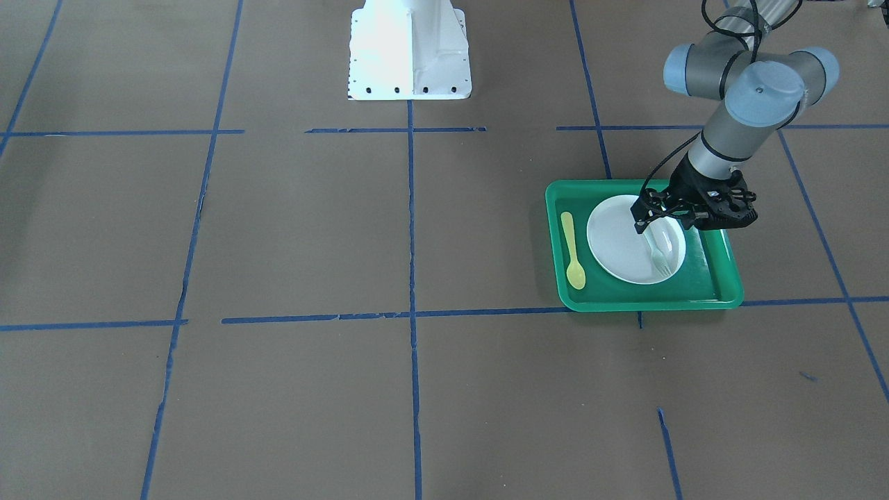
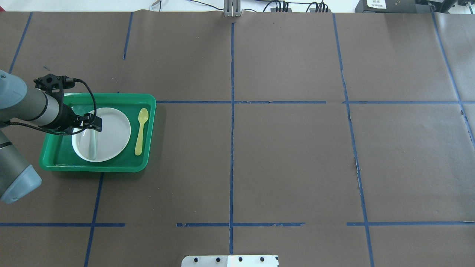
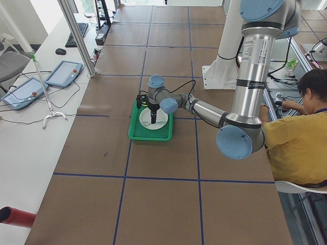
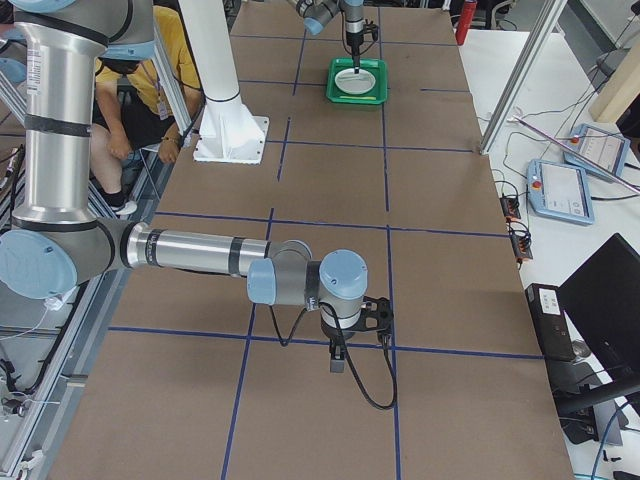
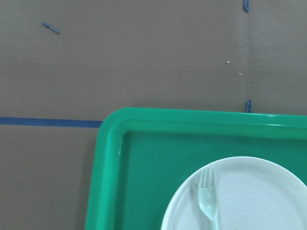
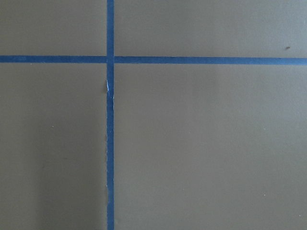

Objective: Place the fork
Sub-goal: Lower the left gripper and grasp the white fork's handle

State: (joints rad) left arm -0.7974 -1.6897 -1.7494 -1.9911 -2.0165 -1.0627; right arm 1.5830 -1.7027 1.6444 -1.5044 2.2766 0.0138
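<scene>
The pale translucent fork (image 1: 660,253) lies slanted over a white plate (image 1: 615,243) in a green tray (image 1: 715,278). Its tines rest near the plate's rim. My left gripper (image 1: 640,223) stands over the plate at the fork's handle end and is still wide open, just starting to close. In the overhead view the fork (image 2: 91,144) runs from the left gripper (image 2: 89,128) across the plate (image 2: 113,129). The left wrist view shows the fork's tines (image 5: 208,191) on the plate, with no fingers in view. My right gripper (image 4: 337,362) hangs low over bare table far away; I cannot tell whether it is open or shut.
A yellow spoon (image 1: 572,250) lies in the tray beside the plate, on the side away from the gripper. The white robot base (image 1: 410,52) stands at the table's middle edge. A person in yellow (image 3: 301,143) sits behind the robot.
</scene>
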